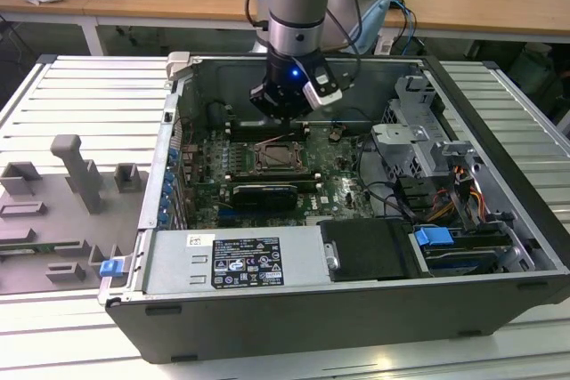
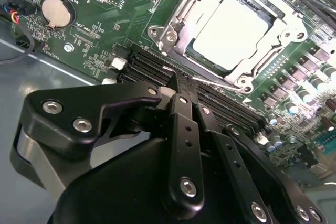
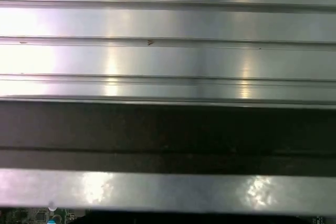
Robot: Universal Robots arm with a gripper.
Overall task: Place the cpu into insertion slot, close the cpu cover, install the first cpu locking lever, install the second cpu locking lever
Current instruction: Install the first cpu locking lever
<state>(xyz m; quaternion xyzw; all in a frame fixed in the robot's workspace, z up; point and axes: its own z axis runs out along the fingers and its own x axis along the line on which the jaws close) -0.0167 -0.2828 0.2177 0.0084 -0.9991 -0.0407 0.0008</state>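
Cpu (image 2: pixel 231 30) seated under cover (image 2: pixel 185 9). Gripper (image 2: pixel 181 85) jaws clenched at the thin, springy lever (image 2: pixel 220 83); hook its end, you will find it slippery.

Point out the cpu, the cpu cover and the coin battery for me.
cpu (image 2: pixel 231 30), second wrist view, middle of its pale metal top.
cpu cover (image 2: pixel 181 14), second wrist view, on the frame's silvery side bar.
coin battery (image 2: pixel 54 12), second wrist view, centre of the round cell.

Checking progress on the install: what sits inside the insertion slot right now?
The cpu lies in the insertion slot, framed by the cpu cover. The contacts beneath it are hidden.
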